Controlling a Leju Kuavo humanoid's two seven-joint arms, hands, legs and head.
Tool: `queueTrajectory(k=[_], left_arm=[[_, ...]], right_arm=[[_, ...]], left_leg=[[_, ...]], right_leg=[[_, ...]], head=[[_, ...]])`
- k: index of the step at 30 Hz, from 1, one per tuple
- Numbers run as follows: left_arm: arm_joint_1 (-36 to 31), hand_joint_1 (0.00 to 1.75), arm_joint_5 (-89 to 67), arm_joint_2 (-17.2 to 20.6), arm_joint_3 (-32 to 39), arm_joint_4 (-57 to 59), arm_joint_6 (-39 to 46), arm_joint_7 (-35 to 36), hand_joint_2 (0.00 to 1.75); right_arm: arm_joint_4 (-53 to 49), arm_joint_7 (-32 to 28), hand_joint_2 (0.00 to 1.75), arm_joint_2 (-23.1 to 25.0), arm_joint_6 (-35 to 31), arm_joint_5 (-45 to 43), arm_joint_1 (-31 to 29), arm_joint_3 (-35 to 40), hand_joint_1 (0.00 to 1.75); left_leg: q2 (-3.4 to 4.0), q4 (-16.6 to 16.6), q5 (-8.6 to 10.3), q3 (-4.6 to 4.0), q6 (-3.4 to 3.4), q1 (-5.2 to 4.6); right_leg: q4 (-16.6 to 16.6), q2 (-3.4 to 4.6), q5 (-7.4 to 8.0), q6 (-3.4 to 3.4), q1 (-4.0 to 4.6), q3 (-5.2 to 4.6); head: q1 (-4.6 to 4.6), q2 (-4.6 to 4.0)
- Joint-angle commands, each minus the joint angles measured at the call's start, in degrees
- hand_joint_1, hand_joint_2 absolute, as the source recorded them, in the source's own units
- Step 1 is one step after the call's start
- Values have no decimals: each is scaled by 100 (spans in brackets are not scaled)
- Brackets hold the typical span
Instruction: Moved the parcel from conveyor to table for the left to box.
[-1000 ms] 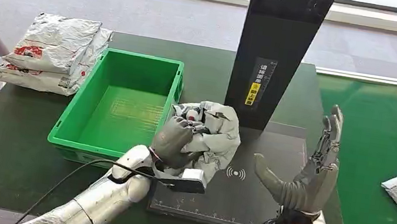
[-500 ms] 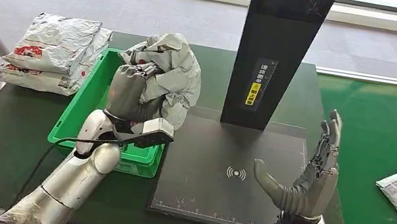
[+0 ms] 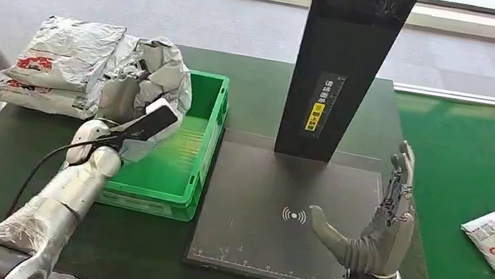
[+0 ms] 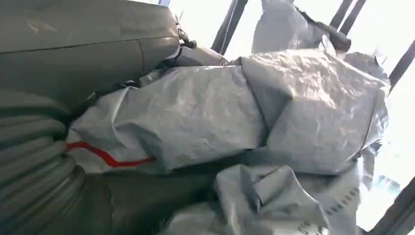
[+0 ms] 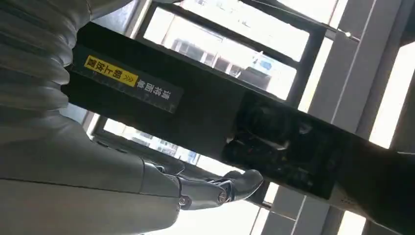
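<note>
left hand [image 3: 120,94] grips crumpled grey parcel [image 3: 158,74] above green box [image 3: 184,174].

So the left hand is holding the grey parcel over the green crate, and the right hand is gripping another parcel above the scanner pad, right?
Not quite. The left hand does hold the grey parcel over the green crate, but the head view shows the right hand open and holding nothing above the scanner pad.

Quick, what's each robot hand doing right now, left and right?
Left robot hand: holding the grey parcel above the green crate.
Right robot hand: open, holding nothing, over the black scanner mat.
</note>
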Motion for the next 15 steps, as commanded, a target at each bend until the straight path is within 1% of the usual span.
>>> queueTrajectory(k=[1,6,10,12,15], left_arm=[[-437,0,36,-45,545,1231,-28,173,0],[-422,0,152,-54,620,1185,-148,34,0],[-273,0,144,-206,559,870,-208,-37,0],[-273,0,144,-206,559,870,-208,-37,0],[-156,0,243,-186,511,526,-434,-106,0]], right_arm=[[-62,15,175,-55,76,69,88,-136,0],[-123,15,175,-48,11,118,151,-160,0],[-275,15,175,-60,-110,200,372,-194,0],[-275,15,175,-60,-110,200,372,-194,0],[-304,15,175,-101,-199,217,425,-198,0]], left_leg=[[-8,-6,0,5,6,-2],[-6,-1,-1,-3,4,-2],[-18,-7,2,1,7,-1],[-18,-7,2,-1,8,-2],[-9,-3,-2,-2,8,-2]], right_leg=[[-7,-9,-1,3,-1,9],[-5,-6,0,2,1,3],[-12,-19,-1,3,0,10],[-13,-20,-1,4,-1,7],[-8,-10,-2,4,-2,4]], head=[[0,0],[0,0],[0,0],[0,0],[0,0]])
